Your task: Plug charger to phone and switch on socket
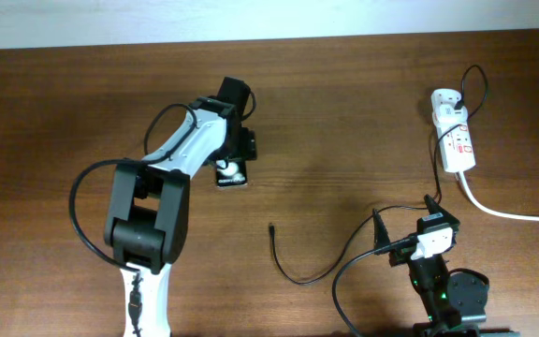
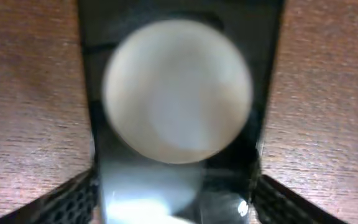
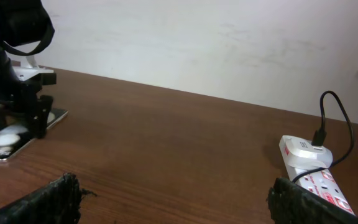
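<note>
"So, which step are you on?"

"Early, I judge: nothing is plugged into the phone [image 1: 231, 176] yet. It lies flat at 10 o'clock from the middle of the table [image 1: 344, 84]. My left gripper [image 2: 176, 186] straddles it, 1 finger at each side. Whether they press the edges I cannot tell; the wrist view is a blur of black glass and 1 white reflection."

"And the charger?"

"The charger [image 1: 299, 280] loops across the table. Its connector tip [image 1: 270, 227] lies free at 5 o'clock from the phone, well apart from it. The far end runs to the white adapter [image 1: 445, 98] in the socket [image 1: 457, 140], at 2 o'clock. My right gripper [image 3: 173, 186] is raised, jaws spread wide, nothing between them."

"Next move?"

"I would swing the right arm toward 9 o'clock and pinch the cable just behind the tip. Then I would line it up with the phone's port, which I cannot see, while the left steadies the slab. The switch comes last."
</note>
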Controlling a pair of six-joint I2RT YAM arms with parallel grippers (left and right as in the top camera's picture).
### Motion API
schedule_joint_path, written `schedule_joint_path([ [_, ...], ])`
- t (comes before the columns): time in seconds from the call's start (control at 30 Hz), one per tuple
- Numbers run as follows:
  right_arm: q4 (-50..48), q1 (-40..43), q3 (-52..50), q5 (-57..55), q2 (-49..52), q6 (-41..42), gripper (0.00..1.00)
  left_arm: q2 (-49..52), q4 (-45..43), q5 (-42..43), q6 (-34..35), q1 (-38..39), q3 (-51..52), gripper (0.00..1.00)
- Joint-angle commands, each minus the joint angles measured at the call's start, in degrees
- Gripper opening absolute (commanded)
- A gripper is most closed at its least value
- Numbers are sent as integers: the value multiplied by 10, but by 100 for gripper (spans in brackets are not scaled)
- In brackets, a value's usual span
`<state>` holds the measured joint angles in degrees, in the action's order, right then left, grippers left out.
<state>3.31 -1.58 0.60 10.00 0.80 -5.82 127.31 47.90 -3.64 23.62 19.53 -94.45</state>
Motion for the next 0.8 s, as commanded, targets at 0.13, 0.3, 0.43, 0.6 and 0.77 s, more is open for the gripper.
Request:
schedule_joint_path([
  [0.13,3,0,-3,-1,-4,3,99,57,-15,58,12,-3,26,75],
  [0.3,3,0,-3,-1,-4,3,99,57,-24,58,12,-3,26,100],
  [0.43,3,0,-3,-1,-4,3,99,57,-25,58,12,-3,26,100],
  [0.6,3,0,-3,-1,-4,2,99,58,-29,58,12,-2,26,99],
  [0.77,3,0,-3,-1,-4,3,99,58,-29,58,12,-1,26,100],
])
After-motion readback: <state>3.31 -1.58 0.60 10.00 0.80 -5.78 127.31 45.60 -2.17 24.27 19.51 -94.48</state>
